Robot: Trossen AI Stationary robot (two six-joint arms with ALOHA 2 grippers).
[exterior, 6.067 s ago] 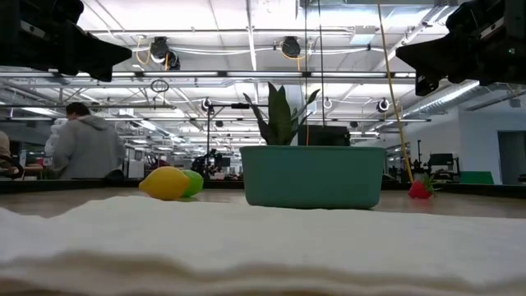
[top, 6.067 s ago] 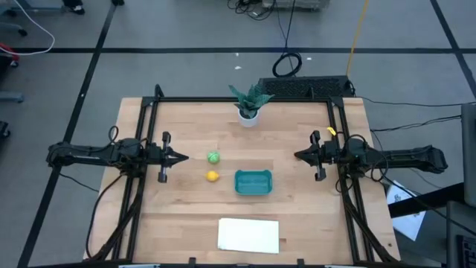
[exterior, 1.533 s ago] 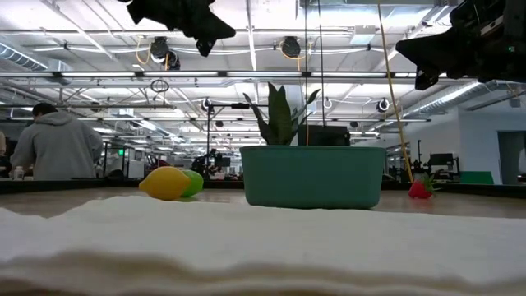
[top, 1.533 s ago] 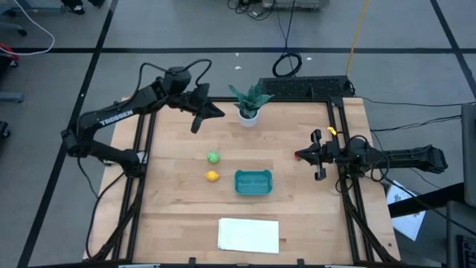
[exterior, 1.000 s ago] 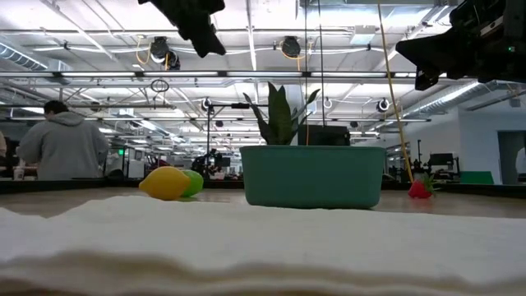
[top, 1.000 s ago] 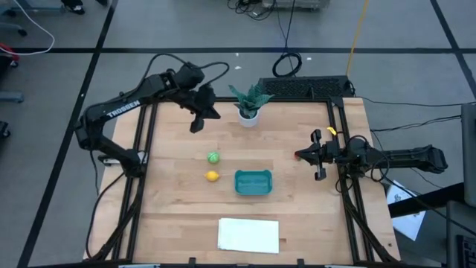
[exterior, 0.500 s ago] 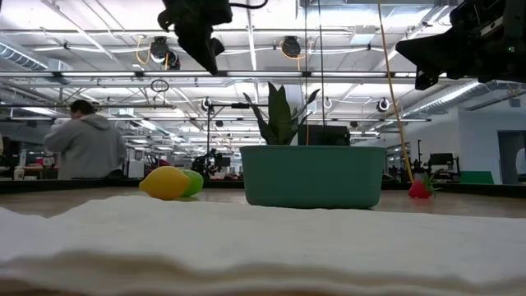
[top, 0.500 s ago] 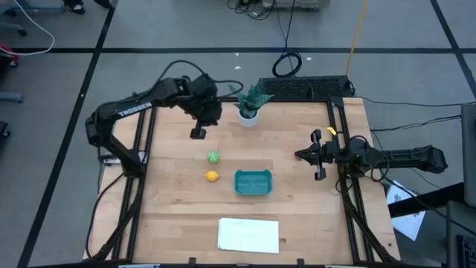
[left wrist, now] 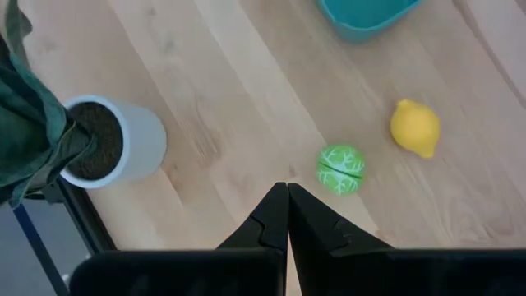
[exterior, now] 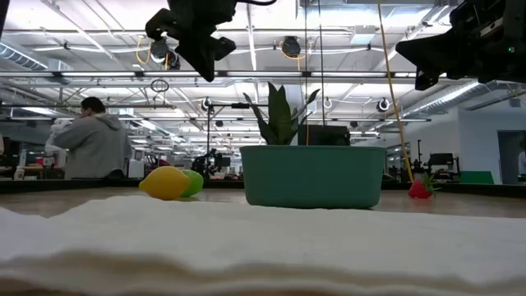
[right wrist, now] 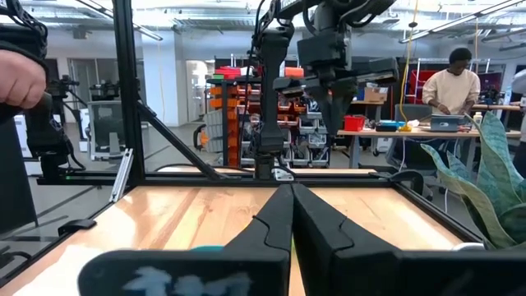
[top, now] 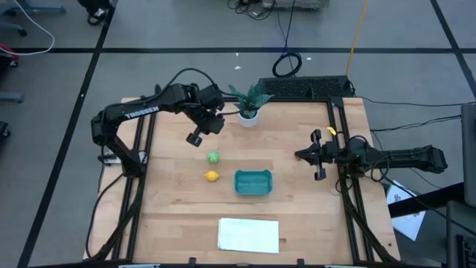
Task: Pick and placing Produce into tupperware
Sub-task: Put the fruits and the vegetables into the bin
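The step in hand looks like the approach to the first piece of produce: nothing is in the tupperware (top: 253,182) yet, which sits open on the desk (top: 297,216). The left claw (top: 195,138) hangs in the air above the desk, on the far side of the green piece (top: 213,157) from the tupperware and not directly over it. In its wrist view its two fingers (left wrist: 271,215) are pressed tip to tip, with nothing between them.

The green piece lies near the tupperware's left end, a little toward the potted plant (top: 248,104); the yellow lemon (top: 213,176) lies just beside the tupperware's left wall, between it and the left arm's side. The small red piece (exterior: 420,189) shows in the low view, past the tupperware's right end, on the side where the right claw (top: 299,155) waits, also closed on nothing.

Next, I judge, the left claw must spread its fingers, shift toward the tupperware until it stands over the green piece, then descend to straddle it
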